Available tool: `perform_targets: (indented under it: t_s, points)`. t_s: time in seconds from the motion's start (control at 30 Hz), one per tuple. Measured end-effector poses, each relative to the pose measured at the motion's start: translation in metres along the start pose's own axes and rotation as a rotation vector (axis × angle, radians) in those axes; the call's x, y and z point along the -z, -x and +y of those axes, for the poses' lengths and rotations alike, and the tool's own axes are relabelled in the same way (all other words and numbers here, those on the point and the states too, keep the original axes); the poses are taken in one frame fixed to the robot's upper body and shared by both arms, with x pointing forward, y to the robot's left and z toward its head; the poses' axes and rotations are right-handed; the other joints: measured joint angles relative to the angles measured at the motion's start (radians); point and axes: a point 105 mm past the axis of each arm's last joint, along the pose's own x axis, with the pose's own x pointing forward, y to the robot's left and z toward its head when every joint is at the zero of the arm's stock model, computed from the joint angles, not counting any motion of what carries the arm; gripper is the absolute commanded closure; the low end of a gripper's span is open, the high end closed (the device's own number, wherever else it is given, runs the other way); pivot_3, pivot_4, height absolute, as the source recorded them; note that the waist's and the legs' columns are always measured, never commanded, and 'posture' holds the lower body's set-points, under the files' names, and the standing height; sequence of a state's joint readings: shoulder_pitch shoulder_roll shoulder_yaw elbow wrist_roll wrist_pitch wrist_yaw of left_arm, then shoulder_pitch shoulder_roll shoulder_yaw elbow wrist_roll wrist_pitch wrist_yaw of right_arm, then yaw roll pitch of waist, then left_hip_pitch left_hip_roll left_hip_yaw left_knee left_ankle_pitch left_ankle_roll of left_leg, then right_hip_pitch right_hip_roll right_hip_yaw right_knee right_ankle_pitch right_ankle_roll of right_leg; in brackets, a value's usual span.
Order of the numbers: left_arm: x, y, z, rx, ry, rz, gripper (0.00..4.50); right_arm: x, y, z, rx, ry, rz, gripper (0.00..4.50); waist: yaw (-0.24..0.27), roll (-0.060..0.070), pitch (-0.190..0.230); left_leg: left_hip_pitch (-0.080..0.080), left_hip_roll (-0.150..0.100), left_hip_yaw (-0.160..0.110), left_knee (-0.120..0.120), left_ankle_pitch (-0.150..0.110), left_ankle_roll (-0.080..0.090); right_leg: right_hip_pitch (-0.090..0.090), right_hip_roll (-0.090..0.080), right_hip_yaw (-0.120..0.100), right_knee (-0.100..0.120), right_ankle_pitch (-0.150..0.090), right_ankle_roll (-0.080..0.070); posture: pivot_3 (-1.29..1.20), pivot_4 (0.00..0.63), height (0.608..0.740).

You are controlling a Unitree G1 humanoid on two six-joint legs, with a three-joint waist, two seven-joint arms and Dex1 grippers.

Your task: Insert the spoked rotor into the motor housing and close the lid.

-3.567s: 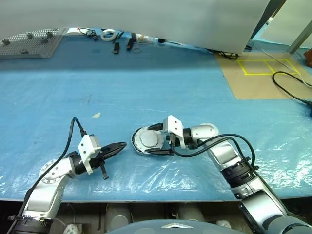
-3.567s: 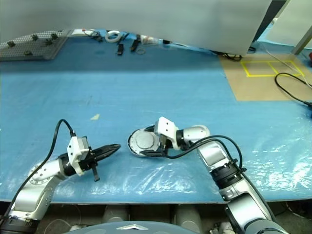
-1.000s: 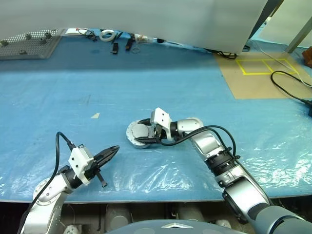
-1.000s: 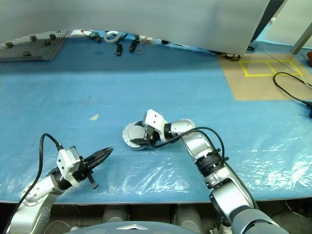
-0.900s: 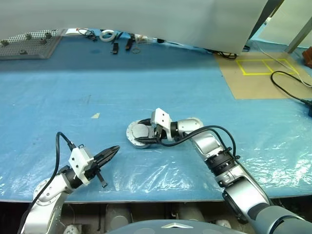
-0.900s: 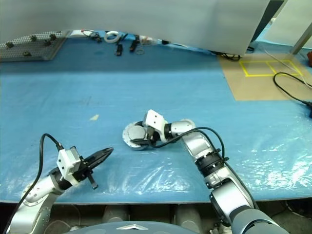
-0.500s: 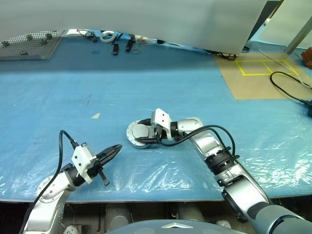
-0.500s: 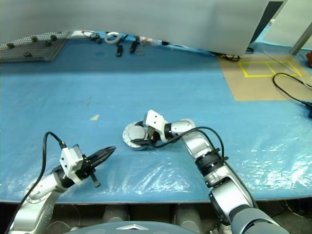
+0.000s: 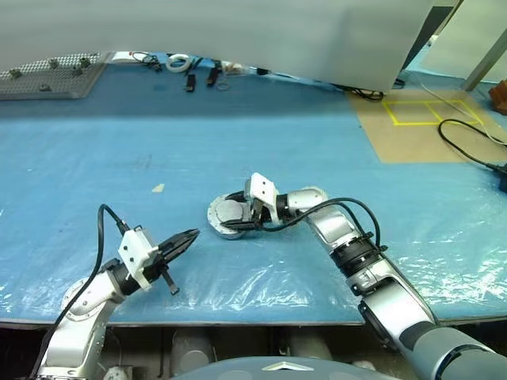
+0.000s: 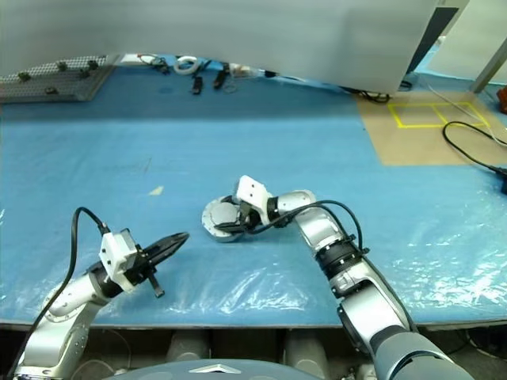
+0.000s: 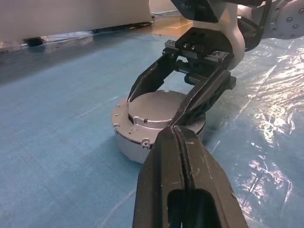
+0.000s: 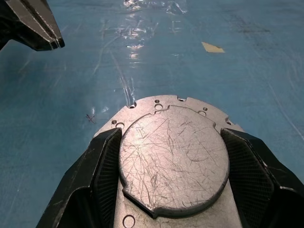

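The motor housing [image 11: 127,138] stands on the blue sheet in the middle front of the table. The lid [image 12: 173,159] lies on top of it, smooth grey face up. My right gripper [image 9: 231,214] reaches in from the right, one black finger [image 12: 97,164] against each side of the lid, shut on it. My left gripper [image 9: 192,235] is shut and empty. It hangs low to the left of the housing, a short way off, pointing at it. The spoked rotor is hidden.
A perforated board [image 9: 47,75] with bolts lies at the back left, with small tools and a tape roll [image 9: 178,62] beside it. At the back right are a brown panel with yellow tape [image 9: 420,111] and a black cable [image 9: 467,138]. A yellow scrap [image 9: 158,188] lies left of centre.
The head view has shifted a little. The right gripper has closed further, and it, the lid and the housing have moved a little. The left gripper keeps its place.
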State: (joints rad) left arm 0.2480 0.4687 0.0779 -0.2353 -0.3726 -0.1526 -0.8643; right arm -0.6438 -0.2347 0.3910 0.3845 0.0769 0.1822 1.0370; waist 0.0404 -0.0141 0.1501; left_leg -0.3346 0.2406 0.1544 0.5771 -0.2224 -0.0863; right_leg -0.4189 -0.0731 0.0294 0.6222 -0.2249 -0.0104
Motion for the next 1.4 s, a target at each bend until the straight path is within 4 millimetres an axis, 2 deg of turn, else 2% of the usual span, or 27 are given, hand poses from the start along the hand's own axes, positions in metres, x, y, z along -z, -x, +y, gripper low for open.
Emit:
perform_targets:
  t_s: [0.43,0.7,1.0,1.13,1.4]
  points:
    - [0.0,-0.004,0.004,0.011,-0.003,0.001,4.5,0.002,0.008,0.004,-0.022,0.02,-0.01,1.52,0.003,0.0,0.0,-0.004,0.0,0.0,-0.002,0.002,-0.003,-0.002,0.0,-0.001,-0.006,0.0,0.0,0.0,0.15,0.74]
    - [-0.001,-0.006,0.004,0.019,-0.008,0.0,4.5,0.003,0.003,0.005,-0.009,0.035,-0.004,1.52,0.001,0.0,0.0,-0.003,0.0,0.0,-0.002,0.002,-0.003,-0.002,0.0,-0.001,-0.006,0.0,0.0,0.0,0.15,0.74]
    - [-0.017,-0.045,0.013,0.082,-0.018,-0.04,4.5,0.003,0.002,0.004,-0.007,0.036,0.001,1.52,0.0,0.0,0.0,-0.001,-0.001,0.001,-0.002,0.002,-0.003,-0.002,0.0,-0.001,-0.004,0.0,0.0,0.0,0.15,0.74]
    - [-0.014,-0.057,0.014,0.107,0.012,-0.029,4.5,0.003,0.002,0.004,-0.008,0.038,0.001,1.52,0.0,0.0,0.0,-0.002,0.0,0.001,-0.002,0.002,-0.004,-0.002,0.0,-0.001,-0.004,0.0,0.0,0.0,0.15,0.74]
    - [0.006,-0.056,0.024,0.115,0.029,0.051,4.5,0.004,0.003,0.005,0.003,0.037,-0.004,1.52,0.001,0.0,0.0,-0.001,0.0,0.001,-0.002,0.002,-0.004,-0.002,0.0,-0.001,-0.005,0.0,0.0,0.0,0.15,0.74]
